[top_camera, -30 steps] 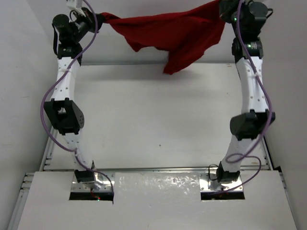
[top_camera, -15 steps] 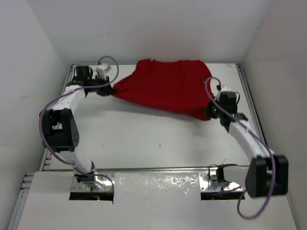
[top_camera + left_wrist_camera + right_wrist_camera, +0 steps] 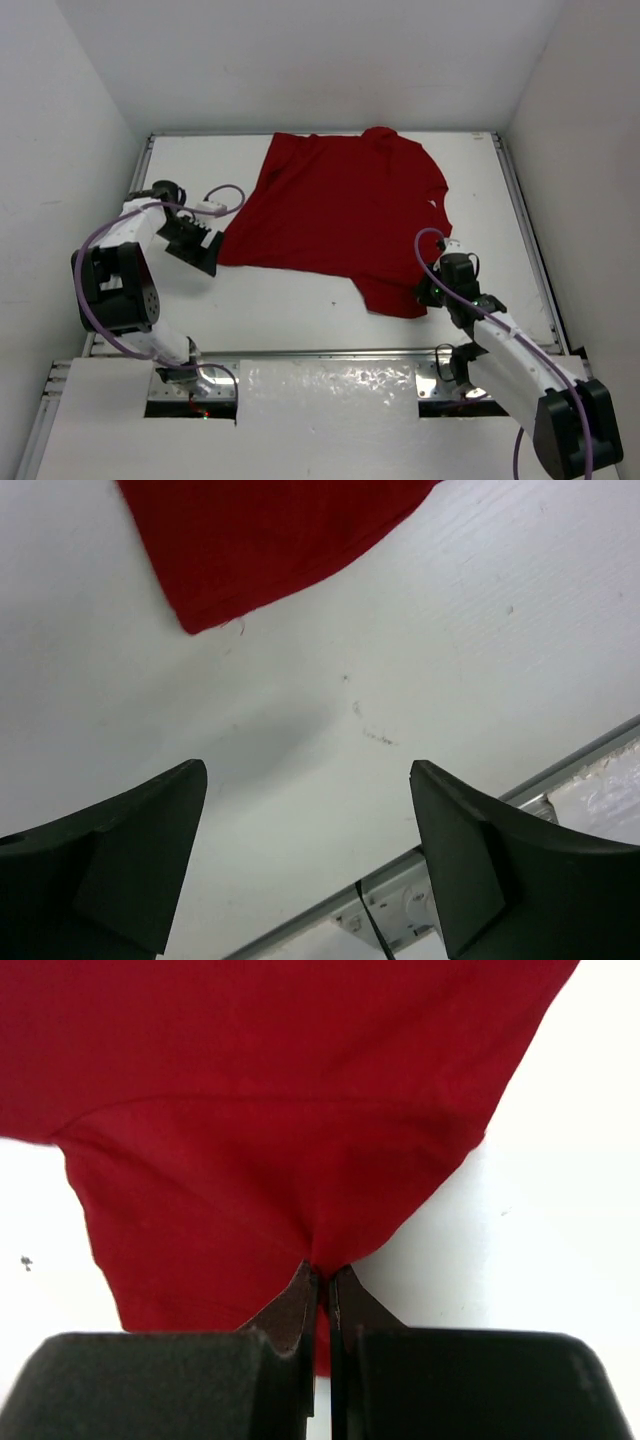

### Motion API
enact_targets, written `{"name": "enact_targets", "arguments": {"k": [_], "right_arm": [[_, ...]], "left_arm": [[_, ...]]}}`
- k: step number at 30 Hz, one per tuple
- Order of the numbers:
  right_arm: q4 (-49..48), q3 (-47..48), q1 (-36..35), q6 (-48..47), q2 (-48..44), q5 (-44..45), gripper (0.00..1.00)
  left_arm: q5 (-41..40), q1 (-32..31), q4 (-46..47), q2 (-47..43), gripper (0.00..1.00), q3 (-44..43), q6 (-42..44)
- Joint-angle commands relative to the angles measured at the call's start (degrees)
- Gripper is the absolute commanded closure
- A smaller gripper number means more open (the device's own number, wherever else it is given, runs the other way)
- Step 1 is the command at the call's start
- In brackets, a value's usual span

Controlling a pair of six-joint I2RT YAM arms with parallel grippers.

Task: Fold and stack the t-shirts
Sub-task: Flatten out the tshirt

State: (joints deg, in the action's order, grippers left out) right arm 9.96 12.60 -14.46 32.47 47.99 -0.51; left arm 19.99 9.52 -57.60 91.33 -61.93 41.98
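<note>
Where the t-shirt lies, from above: the dark red t-shirt (image 3: 340,215) is spread flat on the white table (image 3: 290,315). It covers the far half and the centre, and one flap reaches toward the near right.
Left gripper, from above: the left gripper (image 3: 207,256) sits low at the left side of the table, just beside the shirt's near left corner. This view does not show whether it touches the cloth.
Right gripper, from above: the right gripper (image 3: 430,293) is at the tip of the near right flap, right on the cloth's edge.
Cable, from above: a purple cable (image 3: 100,235) loops along the left arm.
Left wrist view, jaws: the left gripper (image 3: 305,780) stands wide, with its two dark fingers (image 3: 130,860) in the lower corners. Only bare table (image 3: 420,640) lies between them, and nothing is held.
Left wrist view, shirt: a corner of the t-shirt (image 3: 270,540) lies on the table ahead of the fingertips, apart from them, with a loose thread at its tip.
Left wrist view, edge: a metal rail (image 3: 560,772) runs along the table's edge at the lower right.
Right wrist view, jaws: the right gripper (image 3: 323,1278) is pressed together on a pinch of the shirt's edge.
Right wrist view, shirt: the t-shirt (image 3: 280,1110) fills the upper part, lying flat with a seam line across it. White table (image 3: 560,1220) shows to the right and the lower left.
</note>
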Motion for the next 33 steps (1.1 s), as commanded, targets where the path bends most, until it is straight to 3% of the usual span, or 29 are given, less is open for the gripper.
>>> {"name": "enact_targets", "arguments": {"k": [1, 3, 6, 8, 10, 13, 17, 27, 30, 32, 33], "right_arm": [[-0.47, 2.69, -0.31, -1.53, -0.44, 2.54, 1.00], [-0.02, 2.87, -0.31, -1.79, 0.26, 2.53, 1.00], [-1.52, 2.52, -0.22, -1.71, 1.05, 2.36, 1.00], [-1.17, 3.13, -0.31, -2.14, 1.49, 2.36, 1.00], [-0.56, 3.74, -0.22, -2.67, 1.58, 2.53, 1.00], [-0.99, 2.87, -0.31, -3.11, 1.32, 2.80, 1.00], [-1.25, 2.34, -0.31, -2.76, 1.49, 3.15, 1.00], [0.06, 1.37, -0.31, -2.32, -1.14, 3.24, 1.00], [0.68, 1.11, -0.31, -2.50, -1.84, 3.68, 1.00], [0.68, 1.02, -0.22, -2.24, -2.46, 3.94, 1.00], [0.77, 1.02, -0.31, -2.06, -2.63, 4.03, 1.00]], "left_arm": [[0.30, 0.24, -1.92, -3.35, 0.19, -3.63, 1.97], [0.41, -1.25, 1.60, -3.26, 0.24, -2.50, -0.05], [-6.08, -4.07, 10.21, -0.11, 0.39, -1.96, -3.21], [-8.13, -0.93, 10.76, 6.01, 0.47, -5.20, -7.76], [-2.71, 3.12, 8.40, 10.51, 0.50, -11.53, -12.94], [2.14, 5.86, 9.96, 15.45, 0.44, -14.36, -16.22], [5.68, -0.09, 9.97, 17.30, 0.35, -12.43, -17.36], [-5.30, -0.47, 17.26, 17.30, 0.33, -2.23, -23.08], [-5.58, -0.55, 16.21, 18.53, 0.40, -1.97, -22.91], [-3.39, -0.47, 13.58, 19.24, 0.51, -1.79, -22.03], [1.06, -0.47, 10.61, 19.24, 0.69, -1.96, -21.15]]}}
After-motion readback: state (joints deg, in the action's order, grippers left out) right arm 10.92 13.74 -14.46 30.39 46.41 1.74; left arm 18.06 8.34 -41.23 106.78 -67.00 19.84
